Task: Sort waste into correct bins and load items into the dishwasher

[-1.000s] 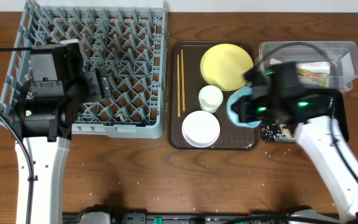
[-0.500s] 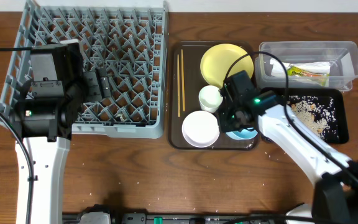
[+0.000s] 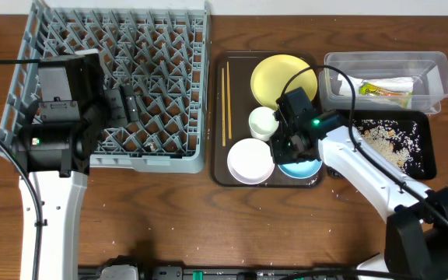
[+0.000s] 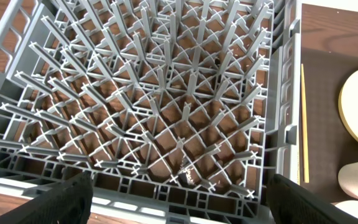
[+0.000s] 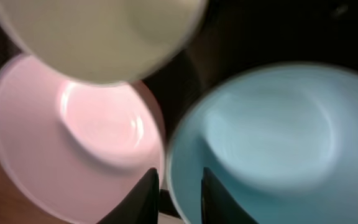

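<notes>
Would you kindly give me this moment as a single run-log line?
right gripper: open, astride light blue bowl rim | bowl: on brown tray | left gripper: open, empty, over dish rack

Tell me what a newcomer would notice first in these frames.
The big grey dish rack on the left holds no dishes, which crowd the brown tray in the middle. There the right gripper straddles the rim of the light blue bowl, beside the white bowl. Rice scraps litter the black tray at right.
</notes>
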{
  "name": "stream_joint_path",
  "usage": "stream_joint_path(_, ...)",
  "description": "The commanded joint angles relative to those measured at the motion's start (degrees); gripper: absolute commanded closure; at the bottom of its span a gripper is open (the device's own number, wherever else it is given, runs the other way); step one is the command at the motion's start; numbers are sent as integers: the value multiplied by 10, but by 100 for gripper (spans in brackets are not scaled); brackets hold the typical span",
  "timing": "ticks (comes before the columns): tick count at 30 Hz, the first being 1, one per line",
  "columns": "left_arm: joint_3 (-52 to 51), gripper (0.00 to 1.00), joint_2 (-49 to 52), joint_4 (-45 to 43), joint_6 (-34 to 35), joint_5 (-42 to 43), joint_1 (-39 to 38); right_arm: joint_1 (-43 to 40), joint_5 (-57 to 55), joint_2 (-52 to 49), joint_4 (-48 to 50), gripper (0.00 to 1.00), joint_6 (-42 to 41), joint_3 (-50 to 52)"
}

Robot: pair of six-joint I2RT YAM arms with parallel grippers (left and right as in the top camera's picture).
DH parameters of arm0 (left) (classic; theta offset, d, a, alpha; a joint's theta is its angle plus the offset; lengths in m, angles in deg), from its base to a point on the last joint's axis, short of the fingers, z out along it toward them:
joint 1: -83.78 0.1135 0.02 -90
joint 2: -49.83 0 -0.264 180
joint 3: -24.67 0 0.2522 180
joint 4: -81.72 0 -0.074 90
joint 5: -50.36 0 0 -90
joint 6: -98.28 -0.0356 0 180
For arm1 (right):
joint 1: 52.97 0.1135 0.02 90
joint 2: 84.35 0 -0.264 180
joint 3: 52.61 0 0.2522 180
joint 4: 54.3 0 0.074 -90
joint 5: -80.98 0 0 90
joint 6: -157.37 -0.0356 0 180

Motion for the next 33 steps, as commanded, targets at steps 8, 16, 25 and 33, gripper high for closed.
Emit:
stream_joint_path(8,12,10,2,0,-6,-1,3,-29,4,15,62,69,-12,-93)
stream_joint_path(16,12,10,2,-9,-6,-1,3,-30,-28,-45,72,66,-15,-93)
stream_joint_path(25,12,10,2,-9,1,0,3,-28,-26,-116,99,82,-19,-93)
stream_joint_path(33,10,10,17,-7,40,114,3,-36,13,-107,113,99,-19,-110)
